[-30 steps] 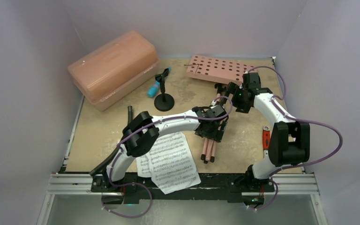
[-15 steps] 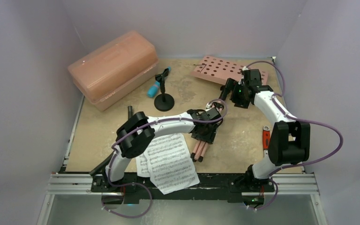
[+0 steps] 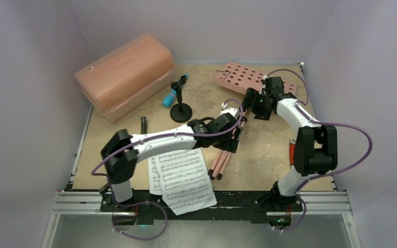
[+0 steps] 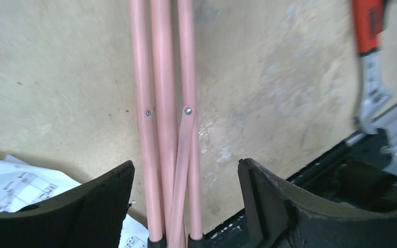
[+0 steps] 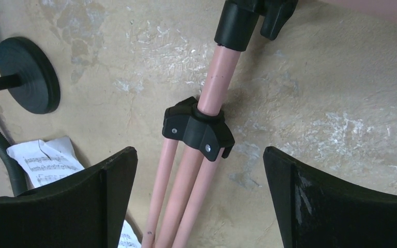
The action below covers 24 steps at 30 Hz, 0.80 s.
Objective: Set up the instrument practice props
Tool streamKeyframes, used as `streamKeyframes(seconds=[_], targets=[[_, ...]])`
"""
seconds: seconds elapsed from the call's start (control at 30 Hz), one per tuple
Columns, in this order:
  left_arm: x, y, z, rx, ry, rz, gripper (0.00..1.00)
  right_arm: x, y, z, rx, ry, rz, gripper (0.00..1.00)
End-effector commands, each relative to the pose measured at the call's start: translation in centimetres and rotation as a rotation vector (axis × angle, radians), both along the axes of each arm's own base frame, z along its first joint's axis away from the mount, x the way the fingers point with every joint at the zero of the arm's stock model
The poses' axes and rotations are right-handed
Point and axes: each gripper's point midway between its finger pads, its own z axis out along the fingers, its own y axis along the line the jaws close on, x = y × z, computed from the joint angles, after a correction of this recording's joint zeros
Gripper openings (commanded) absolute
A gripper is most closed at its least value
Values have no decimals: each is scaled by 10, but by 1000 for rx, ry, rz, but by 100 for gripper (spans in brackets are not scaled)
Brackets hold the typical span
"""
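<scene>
While the music stand [image 3: 238, 77] lies flat on the worktop [image 3: 113, 139], panel at 1 o'clock, the left fingers [image 4: 108, 199] spread astride its folded legs [image 4: 163, 103] and the right fingers [image 5: 108, 188] spread astride the hub [image 5: 199, 126]. Step, judged: erecting the stand. Next: pinch the pole, splay the legs.

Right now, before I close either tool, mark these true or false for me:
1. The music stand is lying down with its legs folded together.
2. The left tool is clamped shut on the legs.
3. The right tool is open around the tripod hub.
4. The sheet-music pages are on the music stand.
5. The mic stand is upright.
1. True. The music stand lies on the table, its legs bunched together.
2. False. The left tool is open, a finger on each side of the legs with gaps showing.
3. True. The right tool is open, and the black tripod hub shows between its fingers.
4. False. The sheet-music pages lie at the table's near edge.
5. True. The mic stand stands on its round base.
</scene>
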Motion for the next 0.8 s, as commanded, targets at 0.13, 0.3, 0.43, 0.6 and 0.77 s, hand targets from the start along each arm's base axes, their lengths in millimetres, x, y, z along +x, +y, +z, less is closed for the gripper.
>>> streamKeyframes(seconds=[0.13, 0.3, 0.43, 0.6, 0.77], targets=[[26, 13, 121, -372, -324, 116, 77, 35, 8, 18, 51, -70, -70, 86], [26, 25, 130, -417, -370, 143, 77, 42, 12, 3, 71, -40, -108, 76], [25, 25, 130, -414, -358, 144, 77, 48, 7, -9, 38, -32, -146, 60], [24, 21, 129, -434, -345, 140, 78, 56, 4, -17, 37, -36, -188, 50], [25, 22, 127, -420, -351, 143, 77, 60, -1, -40, -2, 21, -218, 49]])
